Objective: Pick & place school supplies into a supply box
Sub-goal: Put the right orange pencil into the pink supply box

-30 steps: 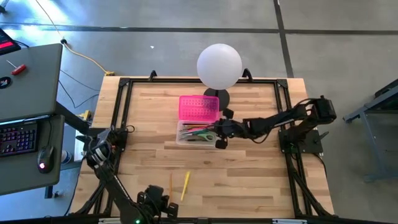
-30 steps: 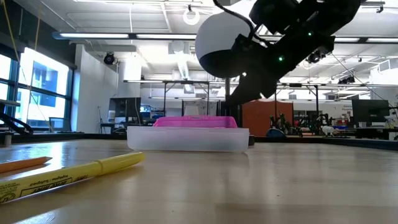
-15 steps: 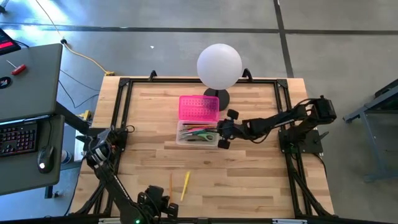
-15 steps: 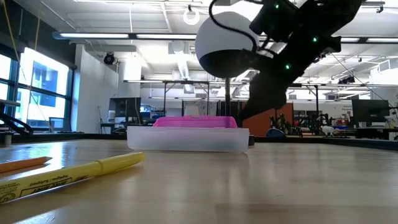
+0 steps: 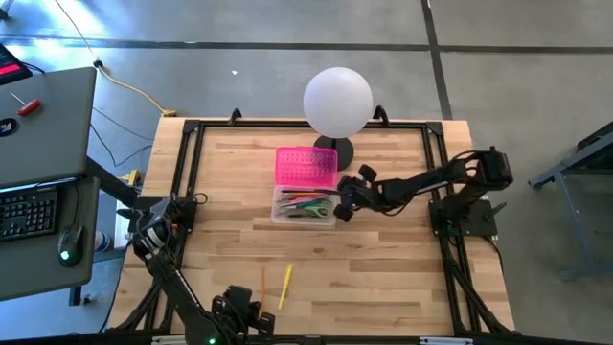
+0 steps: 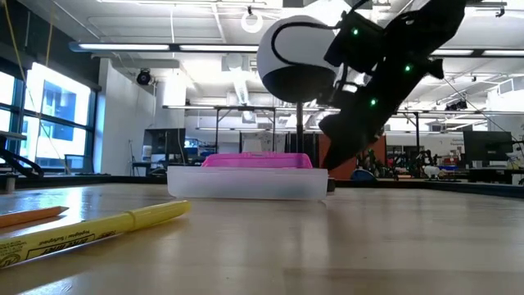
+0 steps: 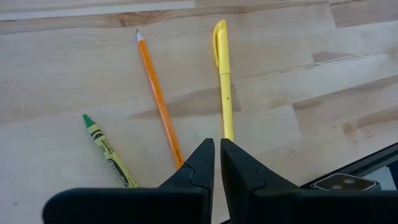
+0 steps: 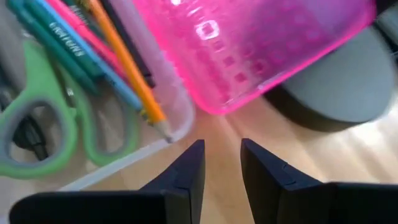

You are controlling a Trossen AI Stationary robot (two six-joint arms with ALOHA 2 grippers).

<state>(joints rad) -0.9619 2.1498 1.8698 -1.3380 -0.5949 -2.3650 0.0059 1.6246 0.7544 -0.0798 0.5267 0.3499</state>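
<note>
The supply box (image 5: 305,205) has a clear base and lies open, its pink dotted lid (image 5: 306,166) folded toward the far edge. Inside lie green-handled scissors (image 8: 43,134), an orange pencil (image 8: 127,68) and other pens. My right gripper (image 5: 342,203) hangs open just off the box's right end, its fingers (image 8: 186,171) above bare wood near the lid's corner (image 8: 249,74). My left gripper (image 7: 217,155) is slightly open at the near edge, above a yellow pen (image 7: 222,74), an orange pencil (image 7: 158,96) and a green crayon (image 7: 109,152), all lying flat on the table.
A white globe lamp (image 5: 337,101) stands on a dark round foot (image 8: 336,87) right behind the lid. Black frame rails (image 5: 187,172) run along the table's edges. A desk with a keyboard (image 5: 29,211) stands off the left side. Bare wood lies between the box and the loose pens.
My right gripper has rolled and tipped further down beside the box's right end. It has sunk a little and drawn slightly toward the far edge. The box and the loose pens have not moved.
</note>
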